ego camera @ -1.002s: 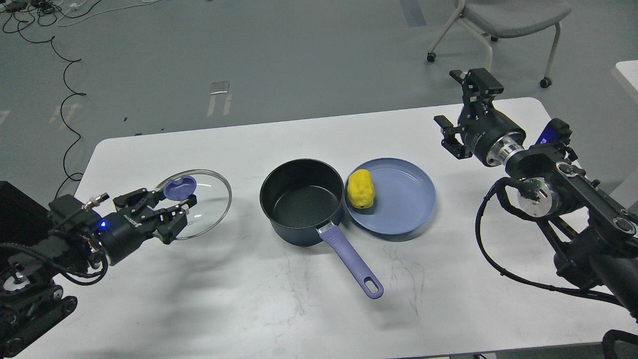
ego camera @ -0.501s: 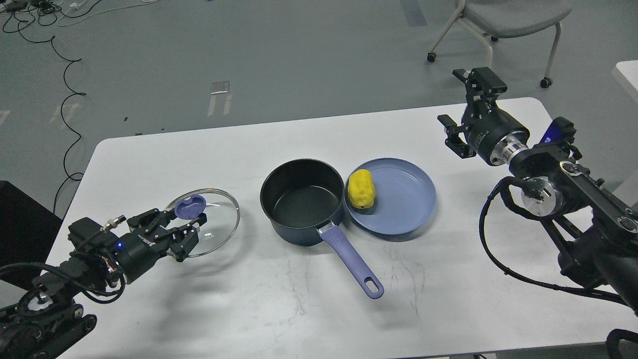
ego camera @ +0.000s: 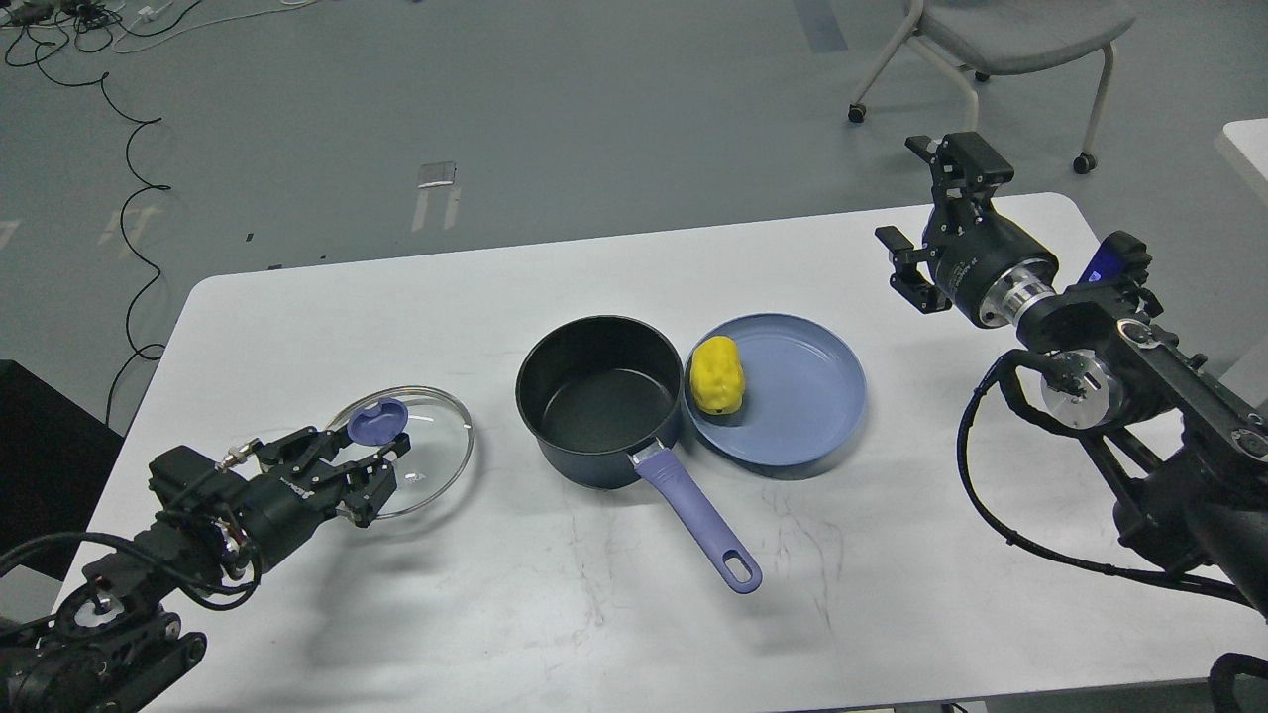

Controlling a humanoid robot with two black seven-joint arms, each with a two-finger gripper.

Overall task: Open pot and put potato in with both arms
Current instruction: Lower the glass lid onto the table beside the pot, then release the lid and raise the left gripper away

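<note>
The dark blue pot [ego camera: 599, 396] stands open and empty at the table's middle, its purple handle [ego camera: 698, 520] pointing toward me. The yellow potato [ego camera: 716, 374] lies on the left part of the blue plate [ego camera: 802, 416], right beside the pot. The glass lid [ego camera: 426, 456] is held by its purple knob [ego camera: 377, 423] just over the table at the left. My left gripper [ego camera: 362, 458] is low over the lid's near edge, the knob held at the fingertips. My right gripper [ego camera: 929, 213] is open and empty, raised over the table's far right.
The white table [ego camera: 495, 287] has bare surface in front of the pot and plate. A grey wheeled chair [ego camera: 1001, 40] stands on the floor beyond the far right corner. Cables [ego camera: 129, 149] lie on the floor at the far left.
My left arm has dropped and drawn back toward me, and the lid has come down with it, still held just over the table. My right gripper has drifted slightly to the right.
</note>
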